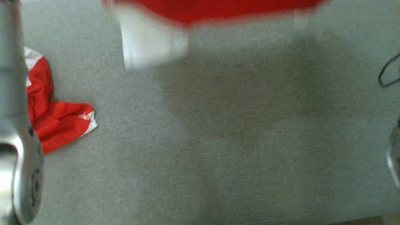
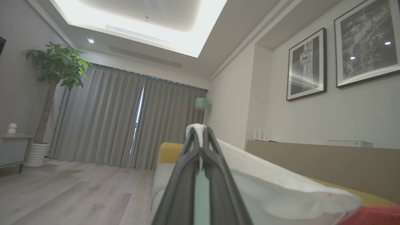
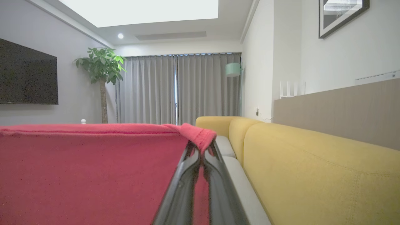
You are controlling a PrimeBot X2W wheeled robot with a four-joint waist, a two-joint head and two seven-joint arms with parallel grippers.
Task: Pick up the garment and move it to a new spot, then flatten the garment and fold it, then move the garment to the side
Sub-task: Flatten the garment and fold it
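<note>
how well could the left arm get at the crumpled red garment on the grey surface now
Probably not yet: the left gripper is shut on the white edge of the raised garment. The crumpled garment lies uncovered beside the left forearm, so the path looks free once it releases.

I see a living rm: grey curtains (image 3: 178,90) across the far wall, potted tree (image 3: 101,67) at left, TV (image 3: 28,73) wall-mounted, yellow sofa (image 3: 312,175) (grey seat), b/w prints (image 2: 307,64) above, lit ceiling recess (image 2: 140,18), wood floor (image 2: 78,193).
</note>
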